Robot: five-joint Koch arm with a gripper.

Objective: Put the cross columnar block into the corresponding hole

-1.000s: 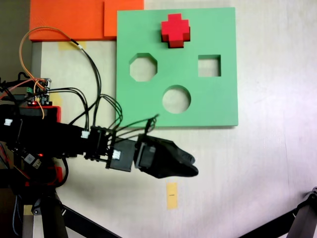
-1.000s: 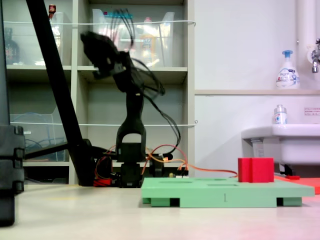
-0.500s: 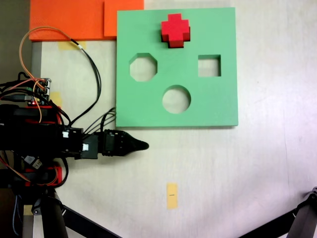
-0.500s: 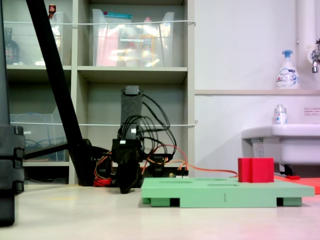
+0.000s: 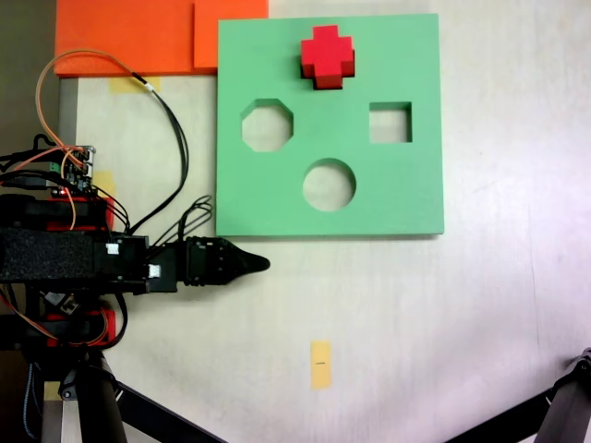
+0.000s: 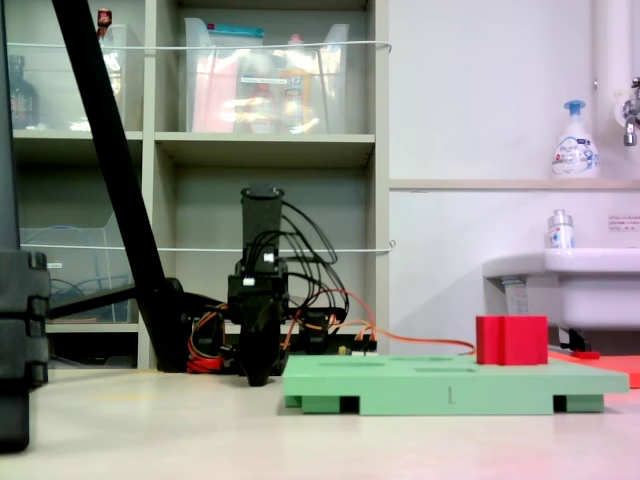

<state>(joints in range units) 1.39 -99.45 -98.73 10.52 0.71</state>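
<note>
The red cross columnar block (image 5: 326,55) stands upright on the far part of the green foam board (image 5: 406,194), and it rises above the board's top in a fixed view (image 6: 511,340). No plus-shaped cutout shows; the block covers that spot, so whether it sits in a hole cannot be told. My gripper (image 5: 262,263) lies low on the table, just off the board's near left corner and far from the block. It tapers to a point, shut, with nothing in it. From the side, the gripper (image 6: 257,378) points down at the table beside the board (image 6: 450,385).
The board has octagonal (image 5: 268,126), square (image 5: 390,122) and round (image 5: 329,185) cutouts. Orange foam sheets (image 5: 138,35) lie at the far left. Loose cables (image 5: 171,138) run along the board's left edge. A yellow tape mark (image 5: 319,364) is on the table.
The arm has come down from a raised, stretched pose and folded back towards its base on the left. Over the last half second it only settled slightly. The block has not moved.
</note>
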